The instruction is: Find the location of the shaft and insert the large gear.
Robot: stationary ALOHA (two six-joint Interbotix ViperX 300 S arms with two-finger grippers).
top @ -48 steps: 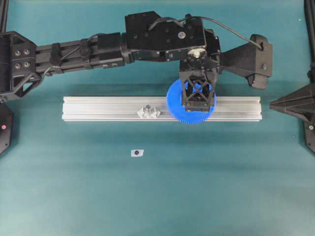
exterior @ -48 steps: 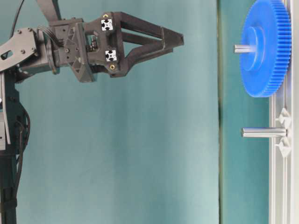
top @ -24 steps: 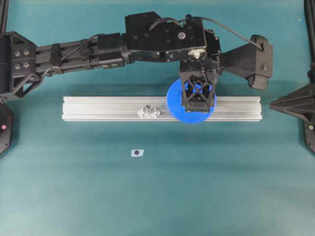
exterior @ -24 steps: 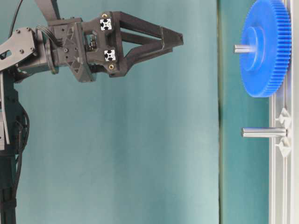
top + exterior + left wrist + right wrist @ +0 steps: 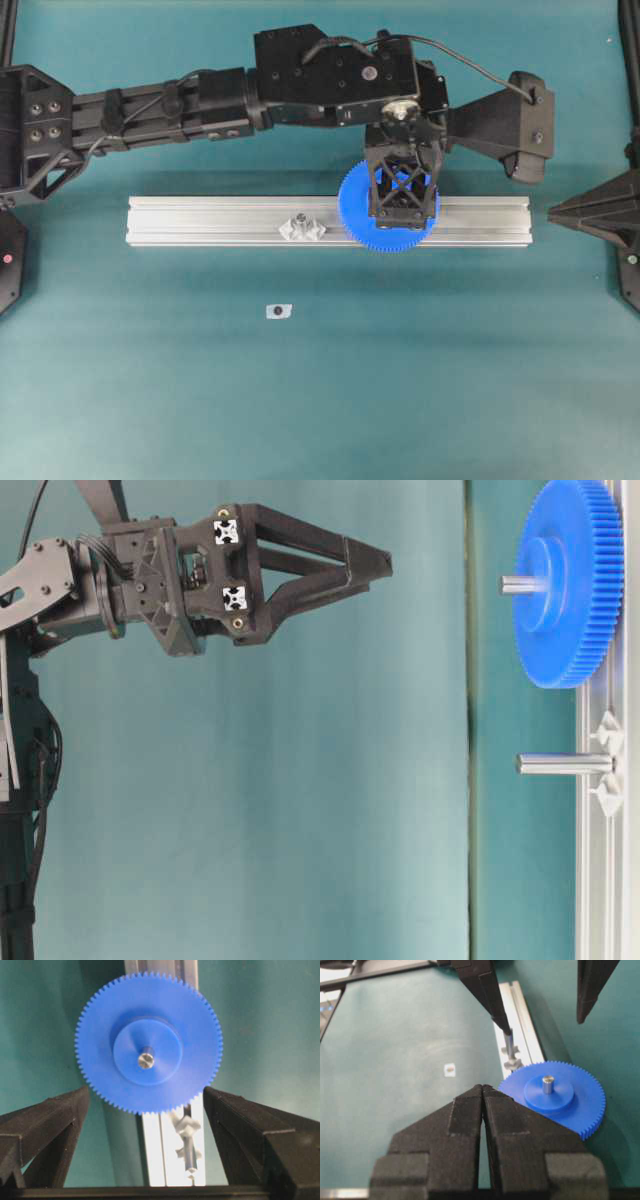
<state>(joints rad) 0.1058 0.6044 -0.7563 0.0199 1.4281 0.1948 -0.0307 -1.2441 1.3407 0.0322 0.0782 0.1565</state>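
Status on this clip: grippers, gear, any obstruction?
Left gripper open above the large gear, holding nothing. Right gripper shut, parked aside. Gear seated on the shaft, pin tip through the hub. Nothing in the way.

1. The large gear [image 5: 372,225] is a bright blue toothed disc with a raised round hub. It lies flat, wider than the aluminium rail [image 5: 200,220] beneath it.
2. The shaft [image 5: 146,1057], a slim grey metal pin, stands upright through the gear's centre hole, its tip poking just above the hub.
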